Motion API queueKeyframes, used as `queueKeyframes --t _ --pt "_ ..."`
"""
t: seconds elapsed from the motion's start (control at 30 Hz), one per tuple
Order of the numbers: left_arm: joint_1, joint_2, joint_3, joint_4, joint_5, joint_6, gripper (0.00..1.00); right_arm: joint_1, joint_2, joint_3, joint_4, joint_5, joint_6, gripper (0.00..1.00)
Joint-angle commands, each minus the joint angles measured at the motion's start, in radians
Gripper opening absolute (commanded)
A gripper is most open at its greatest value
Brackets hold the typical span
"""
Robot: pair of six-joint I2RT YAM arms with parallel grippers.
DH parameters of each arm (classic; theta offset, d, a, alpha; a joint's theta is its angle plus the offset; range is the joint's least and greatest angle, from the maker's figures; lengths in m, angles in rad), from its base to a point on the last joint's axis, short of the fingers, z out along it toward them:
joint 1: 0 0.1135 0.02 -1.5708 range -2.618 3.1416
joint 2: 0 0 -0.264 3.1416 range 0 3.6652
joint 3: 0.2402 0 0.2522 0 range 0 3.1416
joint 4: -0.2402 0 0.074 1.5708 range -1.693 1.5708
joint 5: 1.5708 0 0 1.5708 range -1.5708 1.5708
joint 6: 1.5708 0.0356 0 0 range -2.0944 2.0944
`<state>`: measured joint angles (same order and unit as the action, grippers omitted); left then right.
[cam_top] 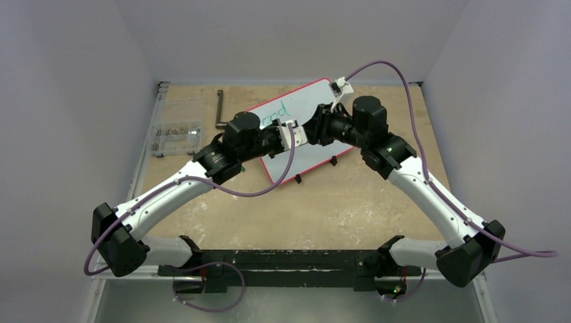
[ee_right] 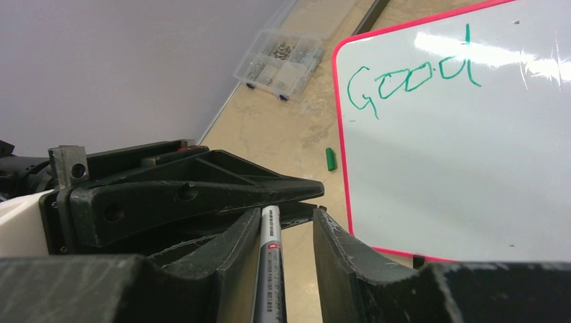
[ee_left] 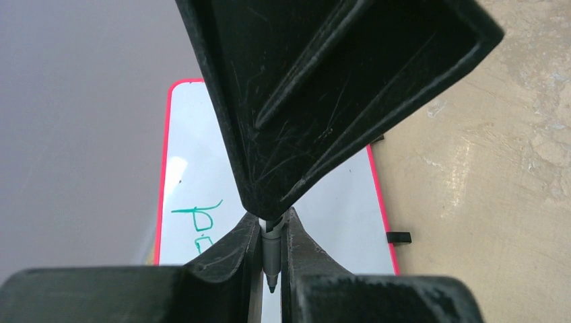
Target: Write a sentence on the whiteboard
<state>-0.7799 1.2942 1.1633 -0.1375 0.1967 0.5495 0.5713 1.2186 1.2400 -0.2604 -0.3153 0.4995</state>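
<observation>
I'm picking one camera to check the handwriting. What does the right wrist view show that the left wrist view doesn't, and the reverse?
Only the right wrist view: the whole green handwritten word, reading "Good", a clear plastic parts box and a small green cap. Only the left wrist view: the green tip of the slim grey marker, clamped between the left fingers. Both: the glossy white whiteboard with its red frame, and that marker.
</observation>
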Motion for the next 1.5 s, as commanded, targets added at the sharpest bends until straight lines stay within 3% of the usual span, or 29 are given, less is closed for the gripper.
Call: queueKeyframes --t 0.0,0.33,0.7,0.93,1.07,1.27,1.4,1.43,1.47 --pt "0.002 0.0 0.056 0.028 0.005 -0.006 0.0 0.005 0.009 0.033 0.05 -0.028 0.014 0.32" --pt "0.003 -0.024 0.028 0.011 0.039 0.102 0.0 0.005 0.013 0.031 0.061 -0.043 0.017 0.29" --pt "0.005 -0.024 0.024 -0.005 0.05 0.182 0.0 0.007 0.021 0.026 0.074 -0.066 0.028 0.14" --pt "0.007 -0.015 0.032 -0.021 0.031 0.212 0.0 0.005 0.016 0.03 0.079 -0.069 0.031 0.22" --pt "0.007 -0.012 0.033 -0.017 0.038 0.213 0.0 0.006 0.026 0.033 0.079 -0.075 0.033 0.17" --pt "0.007 -0.006 0.044 -0.014 0.043 0.209 0.0 0.007 0.034 0.028 0.081 -0.085 0.034 0.01" --pt "0.006 0.002 0.053 0.001 0.013 0.196 0.0 0.007 0.035 0.017 0.088 -0.1 0.032 0.0" --pt "0.007 0.002 0.053 0.011 -0.005 0.18 0.02 0.007 0.034 0.011 0.092 -0.1 0.031 0.0" --pt "0.01 0.002 0.054 0.014 -0.012 0.169 0.11 0.007 0.03 0.007 0.095 -0.091 0.028 0.0"
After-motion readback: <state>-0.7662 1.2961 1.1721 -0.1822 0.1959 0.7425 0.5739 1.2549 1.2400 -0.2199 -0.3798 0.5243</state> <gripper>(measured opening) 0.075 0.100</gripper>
